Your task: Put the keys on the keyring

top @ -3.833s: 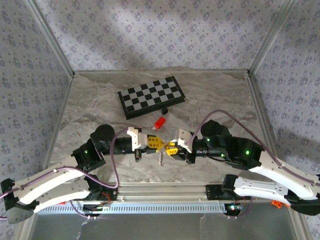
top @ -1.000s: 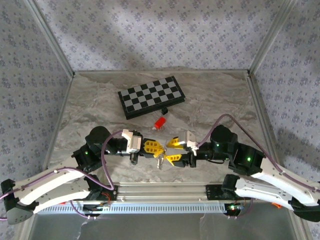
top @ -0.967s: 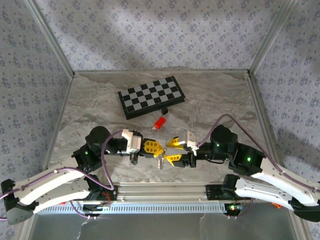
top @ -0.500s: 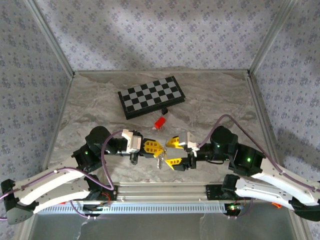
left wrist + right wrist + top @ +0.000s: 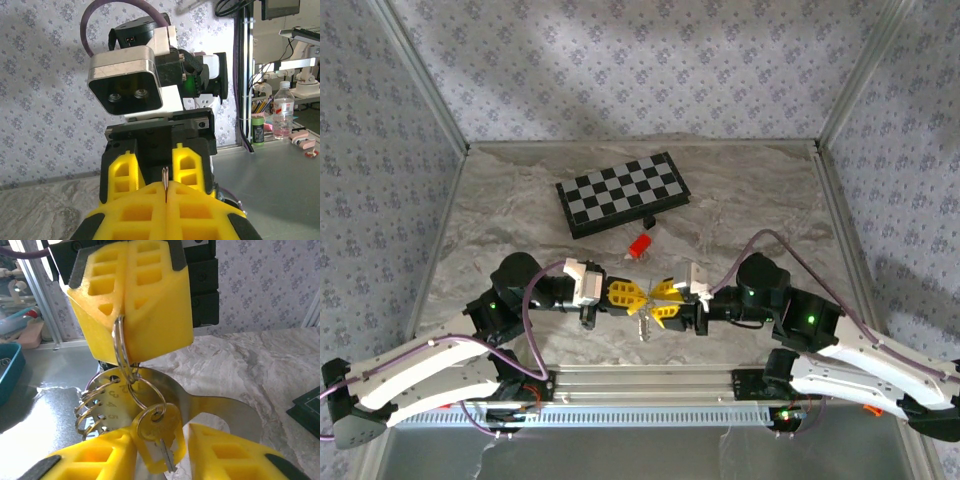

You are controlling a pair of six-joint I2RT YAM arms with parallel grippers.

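Table (image 5: pixel 520 215): grey marbled top, taking up the middle of the overhead view.
Chessboard (image 5: pixel 622 193): closed, lying tilted in the upper middle of the overhead view.
Left gripper (image 5: pixel 638 296): lower centre, yellow fingers pressed together, clamped on the keyring.
Right gripper (image 5: pixel 660 302): facing the left one tip to tip, fingers apart.
Metal plate (image 5: pixel 210 407): flat and silvery, behind the rings.
Keyring (image 5: pixel 120 347): silvery split ring, centre of the right wrist view, top pinched between the left fingers; a second ring hangs linked through it.
Key (image 5: pixel 156 434): yellow head, on the second ring, blade down, between the right fingers.
Red piece (image 5: pixel 639 245): just below the chessboard.
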